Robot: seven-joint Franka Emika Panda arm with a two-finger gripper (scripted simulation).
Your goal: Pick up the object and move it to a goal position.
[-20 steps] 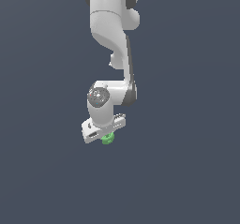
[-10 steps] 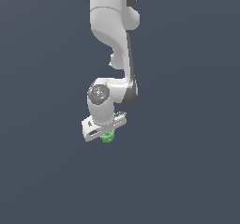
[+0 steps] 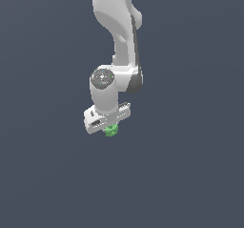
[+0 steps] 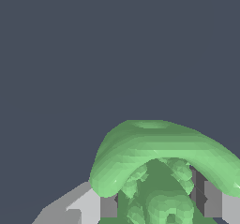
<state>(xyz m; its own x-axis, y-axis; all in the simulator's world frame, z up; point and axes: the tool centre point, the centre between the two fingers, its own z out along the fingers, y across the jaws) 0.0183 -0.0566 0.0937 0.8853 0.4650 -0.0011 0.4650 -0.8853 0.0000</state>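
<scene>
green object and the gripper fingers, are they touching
Touching. In the wrist view the green object fills the space between the two fingers, pressed against both with no visible gap; the exterior view shows it under the gripper.

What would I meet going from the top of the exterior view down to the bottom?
Big white robot arm → round grey joint cap → white gripper → small bright green knobbly object, then plain dark background.

We are seeing the green knobbly object sitting between the grey fingers of the gripper, its broad curved band arching over them.
</scene>
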